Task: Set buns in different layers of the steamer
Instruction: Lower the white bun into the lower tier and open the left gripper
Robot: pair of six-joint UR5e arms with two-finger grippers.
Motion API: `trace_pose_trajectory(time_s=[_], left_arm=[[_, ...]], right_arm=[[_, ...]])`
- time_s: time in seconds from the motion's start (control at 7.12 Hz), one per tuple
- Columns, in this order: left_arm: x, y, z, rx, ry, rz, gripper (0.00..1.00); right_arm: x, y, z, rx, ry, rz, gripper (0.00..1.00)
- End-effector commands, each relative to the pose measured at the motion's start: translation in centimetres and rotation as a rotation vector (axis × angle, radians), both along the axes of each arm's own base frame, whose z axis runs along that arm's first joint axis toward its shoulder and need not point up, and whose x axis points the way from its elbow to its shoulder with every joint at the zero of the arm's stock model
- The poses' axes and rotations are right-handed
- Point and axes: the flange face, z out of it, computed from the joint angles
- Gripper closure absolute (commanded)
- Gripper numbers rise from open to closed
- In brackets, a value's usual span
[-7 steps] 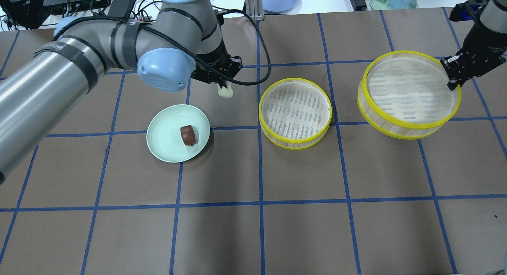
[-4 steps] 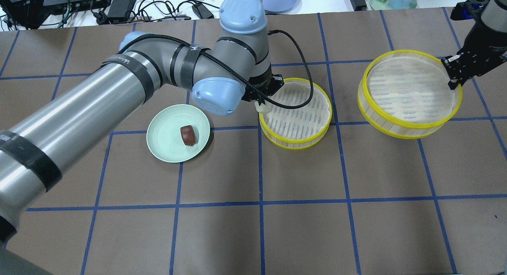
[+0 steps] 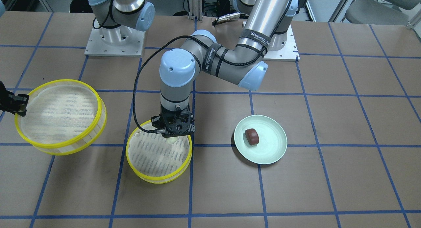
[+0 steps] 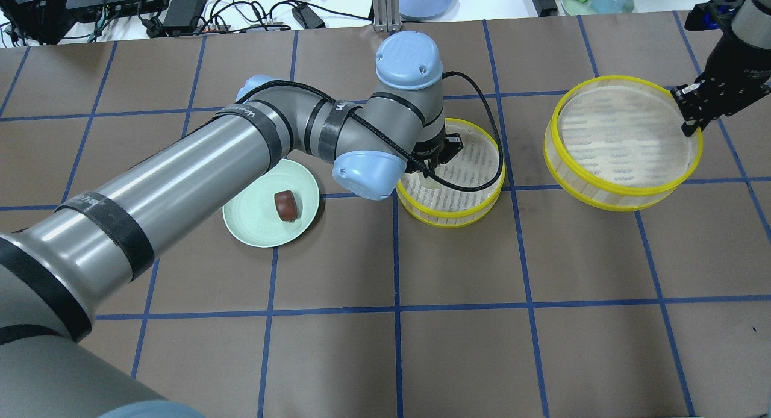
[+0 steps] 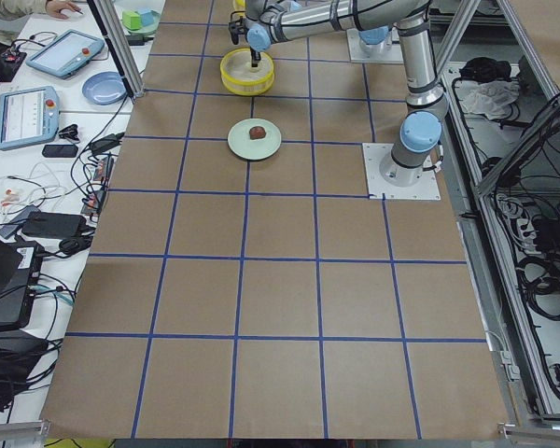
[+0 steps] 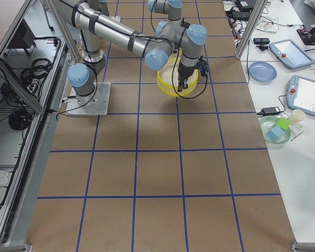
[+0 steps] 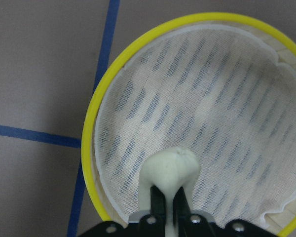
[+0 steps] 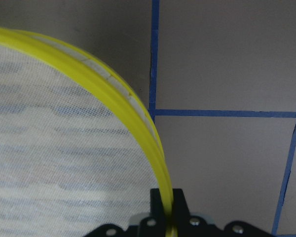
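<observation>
As the left tool (image 7: 169, 200) pinches it, the cream bun (image 7: 170, 167) bulges.

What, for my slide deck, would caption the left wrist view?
Left gripper holds the pale cream-white bun over the white mesh bottom of a yellow-rimmed round steamer tray.

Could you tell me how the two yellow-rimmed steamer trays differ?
The central yellow-rimmed steamer tray lies flat; the other yellow-rimmed tray is tilted, rim clamped by the right gripper. The left gripper holds a pale cream bun over the central tray only. Both share white mesh linings.
</observation>
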Motion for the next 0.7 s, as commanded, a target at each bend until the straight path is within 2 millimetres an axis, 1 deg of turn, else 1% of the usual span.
trace_pose_trajectory(time_s=[0.0, 0.14, 0.28, 0.42, 0.56], left_arm=[[-0.1, 0.0, -0.3, -0.002, -0.001, -0.006, 0.36], [-0.1, 0.0, -0.3, -0.001, -0.002, -0.009, 0.34], [0.0, 0.1, 0.4, -0.015, 0.002, -0.018, 0.32], [1.0, -0.2, 2.1, -0.051, -0.007, -0.078, 0.31], [4.9, -2.3, 3.3, -0.069, -0.035, -0.121, 0.30]], right_arm=[[0.0, 0.0, -0.1, 0.001, -0.001, 0.000, 0.90], [0.0, 0.0, -0.1, 0.001, -0.001, 0.000, 0.90], [0.0, 0.0, -0.1, 0.001, -0.001, 0.000, 0.90], [0.0, 0.0, -0.1, 0.001, -0.001, 0.000, 0.90], [0.0, 0.0, -0.1, 0.001, -0.001, 0.000, 0.90]])
